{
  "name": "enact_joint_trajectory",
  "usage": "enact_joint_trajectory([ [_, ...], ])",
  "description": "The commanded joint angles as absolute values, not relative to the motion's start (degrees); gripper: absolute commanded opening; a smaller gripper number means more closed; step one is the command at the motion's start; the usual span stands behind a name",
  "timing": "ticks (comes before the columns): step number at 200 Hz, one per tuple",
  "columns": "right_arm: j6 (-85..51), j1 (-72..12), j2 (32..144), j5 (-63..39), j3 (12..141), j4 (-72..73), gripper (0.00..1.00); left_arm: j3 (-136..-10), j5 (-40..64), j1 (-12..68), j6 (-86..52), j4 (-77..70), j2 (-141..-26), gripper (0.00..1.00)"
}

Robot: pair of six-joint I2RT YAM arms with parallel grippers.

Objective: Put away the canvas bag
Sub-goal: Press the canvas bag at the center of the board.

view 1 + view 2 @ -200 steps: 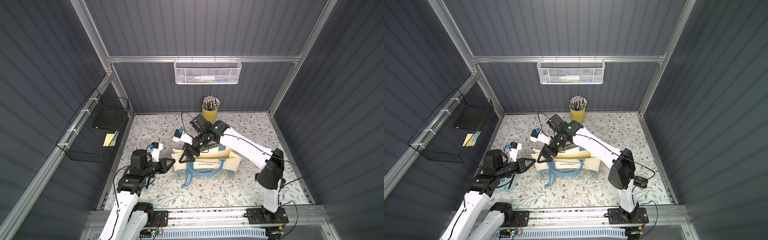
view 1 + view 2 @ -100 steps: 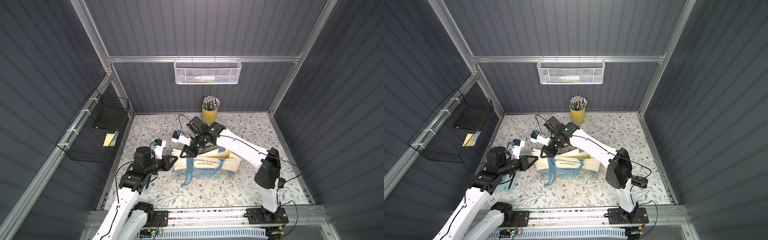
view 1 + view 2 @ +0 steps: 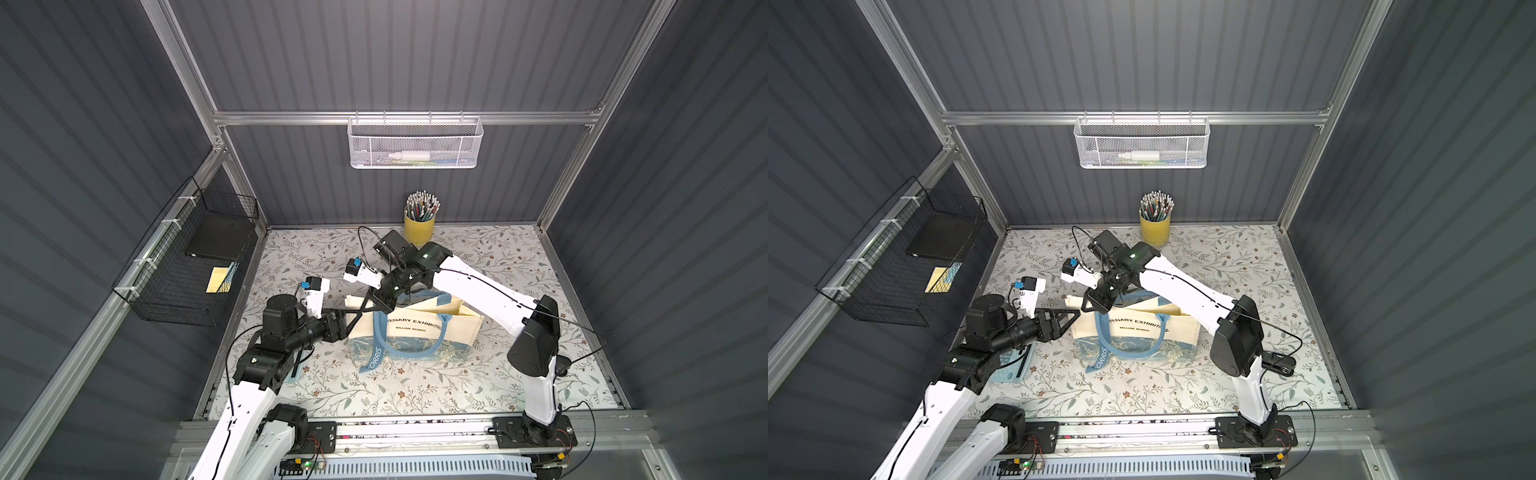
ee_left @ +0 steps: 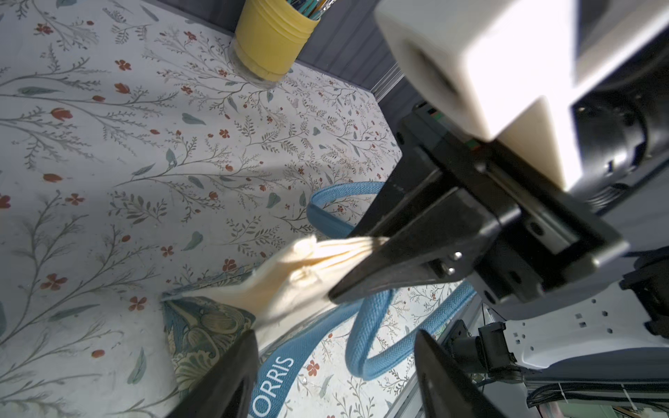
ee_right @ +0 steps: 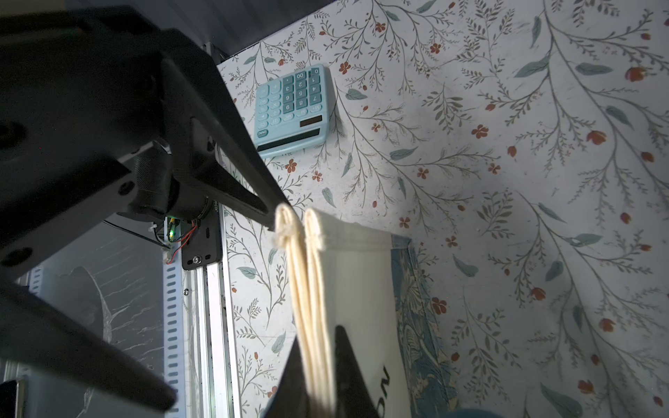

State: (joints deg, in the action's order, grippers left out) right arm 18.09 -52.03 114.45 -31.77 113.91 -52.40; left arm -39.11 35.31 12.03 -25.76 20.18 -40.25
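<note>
Cream canvas bag (image 3: 419,332) stands mouth-up, long axis side to side, woven blue straps (image 3: 409,354) limp. Right gripper (image 5: 318,343) pinches its folded rim (image 5: 314,226); left gripper (image 4: 336,336) gapes empty.

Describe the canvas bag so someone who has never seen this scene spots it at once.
On the floral table, just in front of the yellow pencil cup, the canvas bag stands mid-table, its top corner pinched by the right gripper. It alone is cream fabric, with light-blue strap handles, a blue-and-gold band along the bottom and black lettering.
</note>
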Motion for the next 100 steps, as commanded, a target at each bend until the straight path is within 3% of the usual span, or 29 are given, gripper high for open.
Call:
enact_joint_trajectory([
  [1,19.24,-49.51,110.51,-38.86,114.81,-54.39,0.00,-39.31,39.91,12.13,-24.32,14.21,-40.12,0.69],
  [26,20.58,-45.20,108.15,-51.52,113.43,-56.14,0.00,-40.08,45.01,12.13,-20.50,10.75,-40.17,0.69],
  [43,21.46,-42.23,105.05,-60.27,109.86,-55.55,0.00,-40.94,46.37,12.13,-18.04,9.26,-40.04,0.76],
  [61,23.04,-41.49,102.13,-63.49,106.66,-55.92,0.00,-41.16,48.00,12.13,-18.31,5.01,-41.19,0.81],
  [100,28.15,-41.68,101.69,-70.85,105.05,-60.87,0.00,-47.91,52.52,12.21,-14.88,4.31,-49.90,0.80],
])
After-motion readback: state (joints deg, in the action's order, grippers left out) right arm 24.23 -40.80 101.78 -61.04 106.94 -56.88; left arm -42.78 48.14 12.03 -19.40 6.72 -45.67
